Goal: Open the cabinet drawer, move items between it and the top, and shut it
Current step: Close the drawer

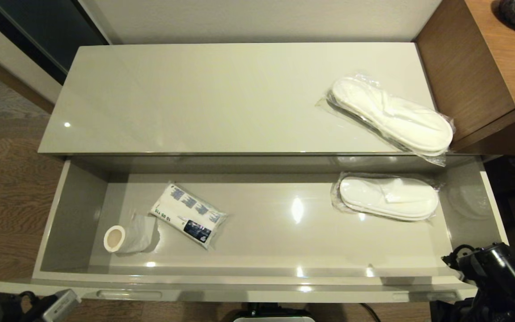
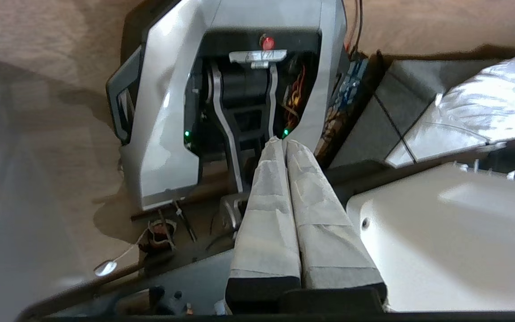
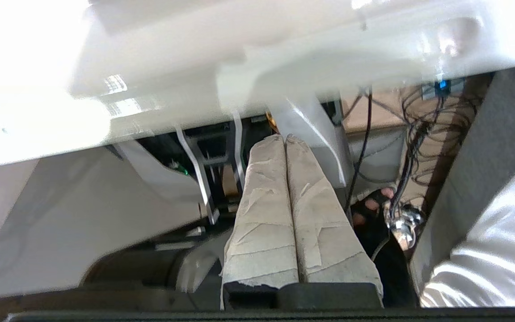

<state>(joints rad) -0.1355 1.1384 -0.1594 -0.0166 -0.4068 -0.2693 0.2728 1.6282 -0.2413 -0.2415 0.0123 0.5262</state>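
The cabinet drawer [image 1: 83, 192] stands pulled fully out. Inside, toward its left end, lies a white wrapped bundle [image 1: 189, 214] with blue print, and just beside it, nearer the left front corner, a toilet-paper roll [image 1: 128, 238] standing on end. Near the drawer's right end sits one pair of bagged slippers [image 1: 389, 197]. A second bagged pair [image 1: 391, 115] lies on the top [image 1: 195, 98], at its right front corner, overhanging the front edge.

Only the wrist views show the pincers: the left gripper [image 2: 283, 141] and the right gripper [image 3: 284, 138] each have taped fingers pressed together, holding nothing, low by the robot's own base.
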